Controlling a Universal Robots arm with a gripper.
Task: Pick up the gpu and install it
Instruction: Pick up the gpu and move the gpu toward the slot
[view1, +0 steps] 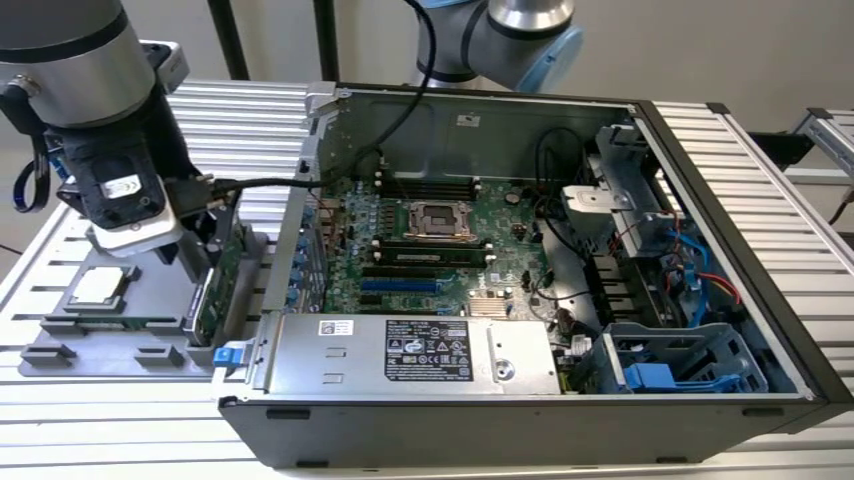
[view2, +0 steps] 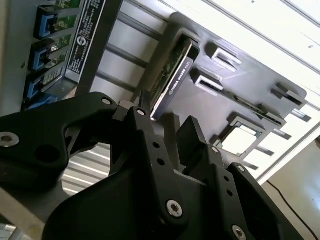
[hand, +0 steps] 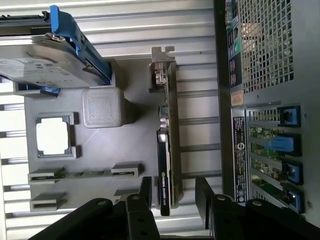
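1. Exterior view: the gripper (view1: 200, 255) is hanging low over the grey tray (view1: 80, 335), which is lying on the slatted table (view1: 774, 140) at the exterior view's left of the open computer case (view1: 467, 440).
2. The gpu (view1: 220, 280) is standing on its long edge in a tray slot, on the tray's side nearest the case's rear wall.
3. First wrist view: the fingers (hand: 145, 192) are standing apart, one at each face of the card's end. A slim gap is showing on both sides, and nothing is being gripped.
4. Writing: white print is running along the edge of the black cooler (hand: 162, 165). A white sticker is sitting on the power supply box (view1: 414, 350). A label strip is running down the case's rear, beside the blue slot latches (hand: 290, 145).
5. Edges: the silver bracket (hand: 162, 65) is sitting at the card's far end, away from the fingers.
6. Room: bare table slats are showing between card and case. On the card's other side, the hard drive with blue rails (hand: 45, 60) and the processor chip (hand: 52, 136) are lying well apart from it.
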